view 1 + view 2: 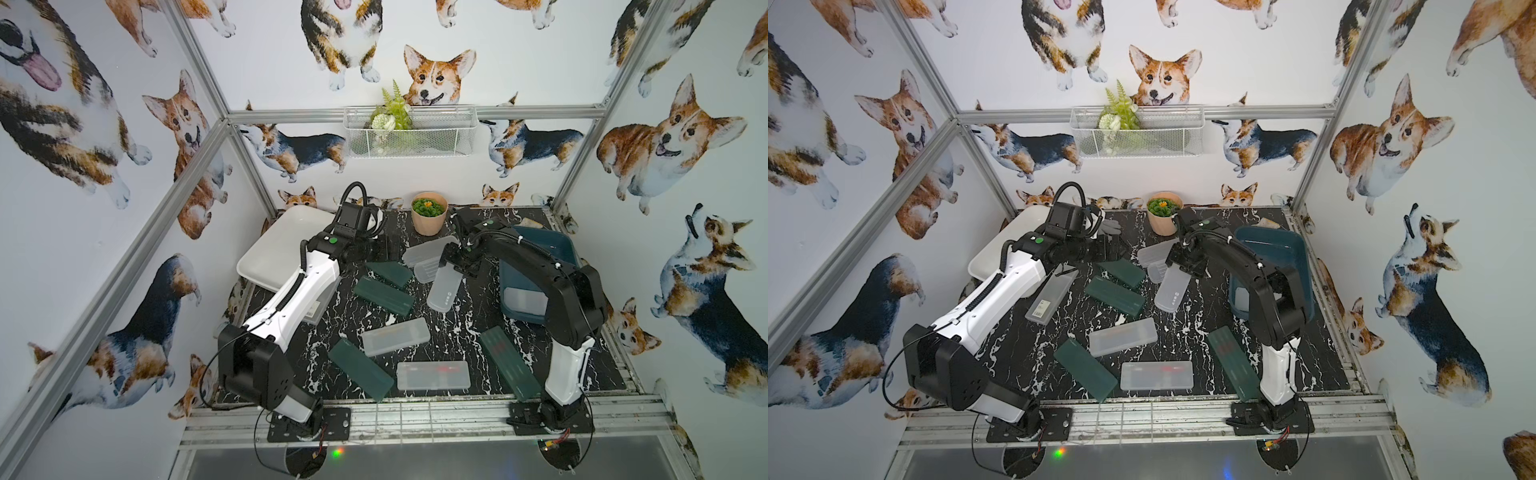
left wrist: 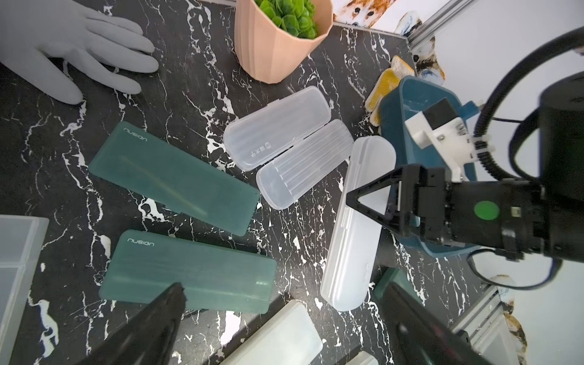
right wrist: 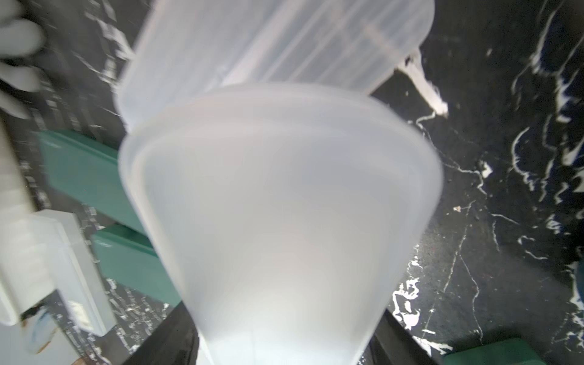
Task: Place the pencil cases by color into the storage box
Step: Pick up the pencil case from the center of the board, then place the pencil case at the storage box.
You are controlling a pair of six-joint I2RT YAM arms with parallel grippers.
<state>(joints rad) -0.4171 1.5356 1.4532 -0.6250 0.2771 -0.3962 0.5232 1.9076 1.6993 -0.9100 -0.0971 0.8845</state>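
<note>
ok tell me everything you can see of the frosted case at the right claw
The frosted case is a long, slim box of translucent white plastic with rounded ends, a seam along one side and small white print toward its near end. It is closed. It lies lengthwise over the black marble table, beside the dark teal tub, its far end by an opened clear case. The right claw grips its far half, jaws on its long sides.

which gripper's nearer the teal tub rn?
Right. The right gripper, shut on a frosted pencil case, sits just off the teal tub's table-centre side; the open left gripper is farther off, beyond the opened clear case.
</note>
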